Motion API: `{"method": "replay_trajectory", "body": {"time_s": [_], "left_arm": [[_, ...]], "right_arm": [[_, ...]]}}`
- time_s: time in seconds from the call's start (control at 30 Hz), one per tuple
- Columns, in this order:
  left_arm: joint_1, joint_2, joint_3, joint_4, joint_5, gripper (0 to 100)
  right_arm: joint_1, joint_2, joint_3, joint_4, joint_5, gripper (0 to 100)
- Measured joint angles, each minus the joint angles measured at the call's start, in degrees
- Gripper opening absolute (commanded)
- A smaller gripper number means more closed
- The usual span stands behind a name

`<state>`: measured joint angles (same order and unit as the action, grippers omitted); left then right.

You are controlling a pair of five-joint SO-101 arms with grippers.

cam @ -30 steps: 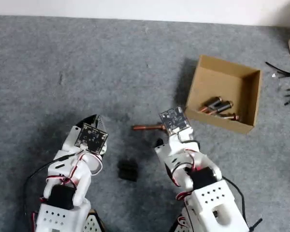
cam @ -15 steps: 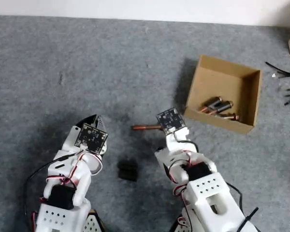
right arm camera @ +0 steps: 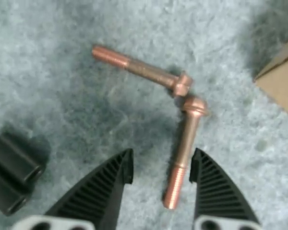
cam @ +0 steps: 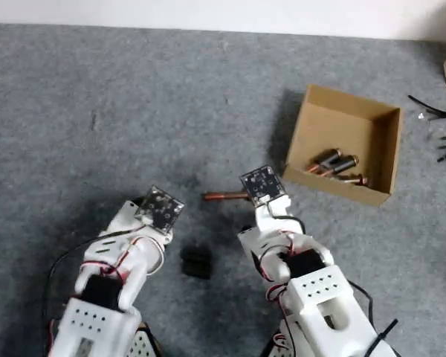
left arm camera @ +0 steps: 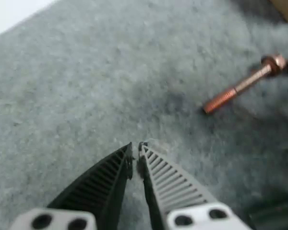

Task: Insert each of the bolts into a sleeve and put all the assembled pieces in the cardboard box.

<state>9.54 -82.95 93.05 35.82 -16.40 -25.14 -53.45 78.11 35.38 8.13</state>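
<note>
A: Right gripper, what's it doing?
B: Jaws partly open, nothing held. One bolt lies on the carpet between its fingers. The shank runs along the gripper's own line, threaded end toward the wrist.
A: The other one?
B: The second bolt touches it head to head, making an L. From the high view its long axis runs left-right, poking out left of the right wrist.
A: Left gripper?
B: Pinched almost together, empty, left of both bolts. The right arm is clearly nearer.
A: Sleeves, box?
B: Black sleeves are on the near side between the arms. The cardboard box is far right, with assembled pieces inside.
A: Next move?
B: My guess: the left gripper opens and reaches for the second bolt.
A: Any print?
B: None I can read.
</note>
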Motion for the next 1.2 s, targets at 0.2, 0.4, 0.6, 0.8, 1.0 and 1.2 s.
{"method": "replay_trajectory", "body": {"time_s": [0.2,0.4,0.6,0.8,1.0,1.2], "left_arm": [[0.9,22.4,-12.7,2.5,-2.0,4],[4.0,30.7,-18.4,8.0,-3.2,4],[3.0,30.9,-18.7,7.5,-3.2,4],[2.8,30.9,-18.7,4.2,-3.2,4],[2.1,31.6,-19.8,3.8,-3.5,7],[8.7,31.6,-27.8,7.9,-9.3,15]], "right_arm": [[6.0,0.0,0.0,-3.9,0.0,18.0],[6.9,0.0,0.0,-4.4,0.0,18.0],[6.6,0.0,0.0,-4.4,0.0,18.0],[6.6,0.0,0.0,-4.6,0.0,18.0],[6.9,0.3,2.5,-8.4,0.0,18.0],[11.1,0.3,2.9,-9.1,-0.3,18.0]]}}
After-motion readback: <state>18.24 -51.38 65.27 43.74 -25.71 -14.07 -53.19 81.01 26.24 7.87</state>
